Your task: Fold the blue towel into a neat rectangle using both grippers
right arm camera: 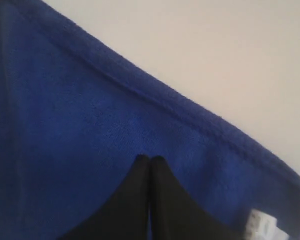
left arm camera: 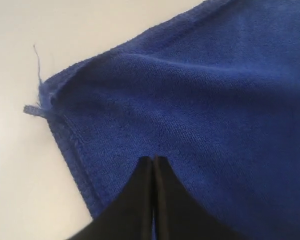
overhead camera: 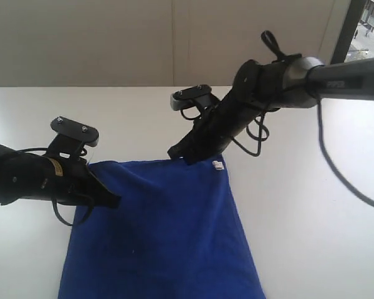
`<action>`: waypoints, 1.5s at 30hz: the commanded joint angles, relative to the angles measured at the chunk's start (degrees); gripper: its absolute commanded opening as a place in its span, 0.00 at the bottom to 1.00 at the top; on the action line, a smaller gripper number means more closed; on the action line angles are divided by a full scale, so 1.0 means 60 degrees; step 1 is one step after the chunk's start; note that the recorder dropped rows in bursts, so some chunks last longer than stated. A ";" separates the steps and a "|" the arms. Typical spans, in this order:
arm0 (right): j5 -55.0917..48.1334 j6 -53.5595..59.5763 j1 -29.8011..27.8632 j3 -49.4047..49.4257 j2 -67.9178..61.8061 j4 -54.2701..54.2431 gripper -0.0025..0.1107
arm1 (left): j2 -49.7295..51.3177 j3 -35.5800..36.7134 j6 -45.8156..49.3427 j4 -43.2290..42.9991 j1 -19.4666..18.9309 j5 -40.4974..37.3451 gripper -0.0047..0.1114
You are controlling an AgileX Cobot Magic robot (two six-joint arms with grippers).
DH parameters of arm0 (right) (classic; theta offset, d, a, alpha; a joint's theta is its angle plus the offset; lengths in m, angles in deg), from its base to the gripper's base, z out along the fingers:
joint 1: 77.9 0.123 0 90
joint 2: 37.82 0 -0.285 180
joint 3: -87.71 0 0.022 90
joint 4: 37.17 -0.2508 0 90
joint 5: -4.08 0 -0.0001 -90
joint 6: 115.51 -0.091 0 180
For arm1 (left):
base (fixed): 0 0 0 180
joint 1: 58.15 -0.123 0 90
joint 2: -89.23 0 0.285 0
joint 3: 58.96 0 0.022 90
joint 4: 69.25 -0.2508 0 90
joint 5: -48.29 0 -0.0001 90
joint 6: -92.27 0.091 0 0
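Where the cloth lies: blue towel [overhead camera: 168, 237] spread flat on the white worktop [overhead camera: 311, 218].
Left gripper [overhead camera: 114, 202]: jaws pressed together, tips above the towel near its far left corner; any pinch of cloth cannot be told.
Right gripper [overhead camera: 174, 152]: jaws closed, at the far edge near a white tag [overhead camera: 217, 165].

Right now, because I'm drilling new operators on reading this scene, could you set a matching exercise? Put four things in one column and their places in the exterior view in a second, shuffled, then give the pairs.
Things
1. deep blue terry towel
2. small white label
3. left black tool
4. right black tool

Places
A. at the towel's top right corner
B. spread on the white table
C. at the towel's top edge, left of the label
D. over the towel's left edge, near its top corner

Pairs: 1-B, 2-A, 3-D, 4-C
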 commanded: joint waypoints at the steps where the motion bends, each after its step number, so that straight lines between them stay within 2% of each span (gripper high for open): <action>1: -0.0400 0.0333 -0.0034 -0.0784 -0.0913 -0.0173 0.02 | 0.0499 -0.0047 -0.0128 -0.0151 -0.0019 0.0098 0.04; 8: -0.0095 0.0333 -0.0034 -0.0874 -0.1276 -0.0078 0.02 | 0.0868 -0.0047 -0.0128 -0.0508 -0.0019 0.0081 0.04; 17: 0.0257 -0.0554 -0.0034 -0.0874 -0.1295 0.0790 0.02 | 0.1012 -0.0047 -0.0092 -0.1207 -0.0019 -0.0886 0.04; 37: 0.0242 -0.0753 -0.0034 -0.0874 -0.1295 0.1001 0.02 | 0.0589 -0.0047 0.0452 -0.1266 -0.0019 -0.2121 0.04; 41: 0.0145 -0.0348 -0.0017 -0.0874 -0.1221 0.0484 0.02 | 0.0526 -0.0047 0.0475 -0.1262 -0.0019 -0.1517 0.04; 45: 0.0262 0.0070 0.0039 -0.0874 -0.0581 0.0209 0.02 | 0.0526 -0.0047 0.0475 -0.1262 -0.0110 0.0106 0.04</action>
